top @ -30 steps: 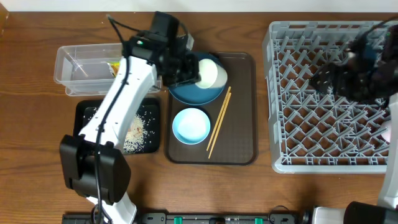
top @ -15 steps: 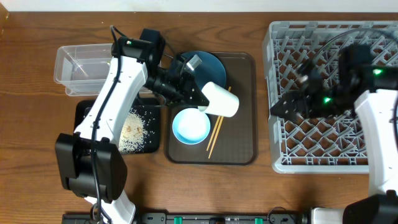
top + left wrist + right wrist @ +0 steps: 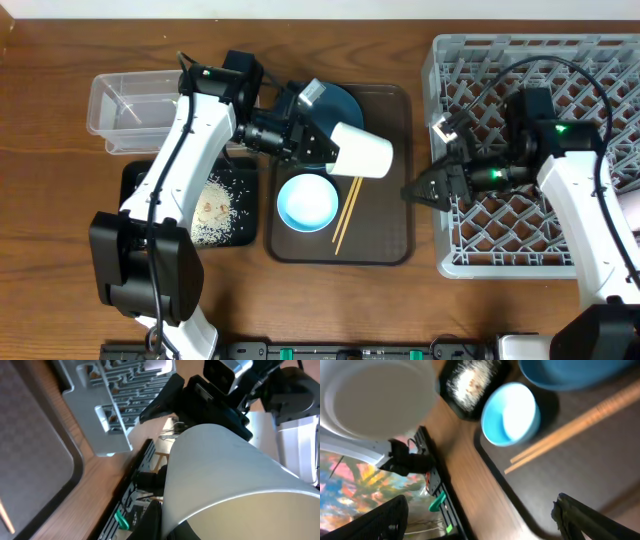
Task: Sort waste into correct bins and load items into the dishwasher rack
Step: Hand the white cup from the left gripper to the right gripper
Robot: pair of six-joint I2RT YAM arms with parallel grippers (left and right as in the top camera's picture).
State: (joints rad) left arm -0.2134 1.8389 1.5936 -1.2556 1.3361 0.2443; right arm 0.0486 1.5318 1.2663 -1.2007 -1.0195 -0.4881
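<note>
Left gripper [image 3: 328, 148] clamped on white cup [image 3: 362, 152], gripping it at one end. Cup is off the surface and tipped on its side, centre of the overhead frame, above the brown serving tray [image 3: 385, 130], over the lower right edge of the dark blue plate [image 3: 342, 100]. In the left wrist view the cup [image 3: 225, 480] fills the right half of the frame.

Right gripper [image 3: 413, 190] has its fingers spread wide with nothing between them. It points left, sitting right of centre over the gap between the tray's right rim and the left wall of the dishwasher rack [image 3: 520, 262]. It is apart from the cup. The right wrist view shows both fingertips [image 3: 385, 515] low in frame, far apart.

Light blue bowl [image 3: 307, 201] sits upright on the tray, just below the cup. Wooden chopsticks [image 3: 350, 200] lie diagonally just right of the bowl. Black tray [image 3: 132, 178] at lower left holds rice scraps [image 3: 218, 205]. Clear tub [image 3: 125, 105] at upper left, partly hidden by the left arm. The rack fills the right side of the frame.
</note>
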